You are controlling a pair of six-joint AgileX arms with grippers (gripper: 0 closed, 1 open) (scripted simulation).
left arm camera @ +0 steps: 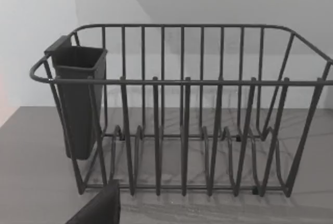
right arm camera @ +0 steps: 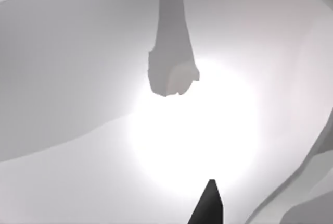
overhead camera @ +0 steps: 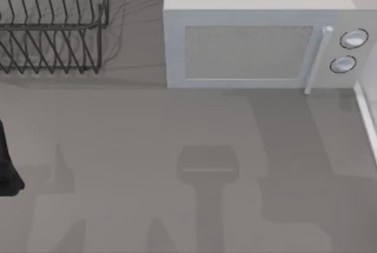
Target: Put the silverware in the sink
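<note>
Grey counter [overhead camera: 147,147] is being shown bare in the top view, with a wire rack [overhead camera: 53,23] at the back left and a microwave [overhead camera: 253,41] at the back right; part of the left arm [overhead camera: 7,165] is being seen at the left edge.

From the left wrist, the rack [left arm camera: 182,114] is being faced, a dark cup [left arm camera: 78,99] hanging on its end. No silverware can be made out. A dark claw tip [left arm camera: 99,208] is being caught at the frame edge; whether it is open cannot be told.

From the right wrist, a pale curved surface, possibly the sink, is being viewed past one dark tip [right arm camera: 208,203]; that claw's state cannot be told either.

Judged so, the search step is being done; silverware must be found next.
</note>
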